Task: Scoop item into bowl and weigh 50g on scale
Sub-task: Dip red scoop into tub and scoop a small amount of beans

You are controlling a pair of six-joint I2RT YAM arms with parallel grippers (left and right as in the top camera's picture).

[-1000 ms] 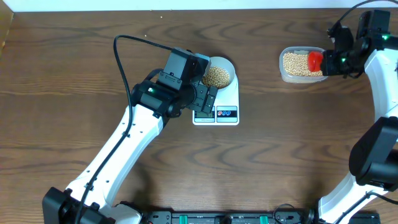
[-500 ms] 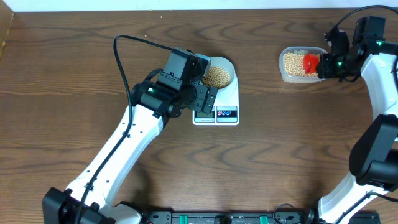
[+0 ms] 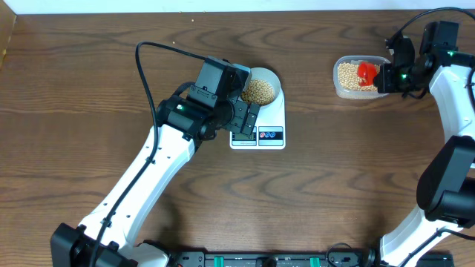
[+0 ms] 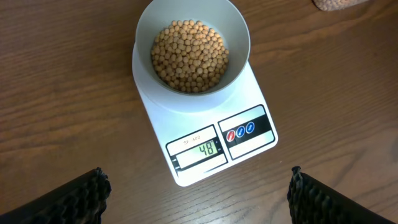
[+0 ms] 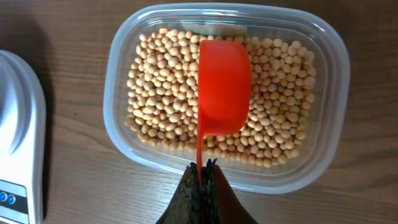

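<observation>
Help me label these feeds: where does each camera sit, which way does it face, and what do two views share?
Overhead: above the table, looking straight down; left arm and right arm show.
Left wrist: looks down at the bowl of beans on the scale; open left gripper shows at bottom corners.
Right wrist: looks down into the tub; shut right gripper holds the red scoop.
Shared: overhead and left wrist both show bowl and scale.
</observation>
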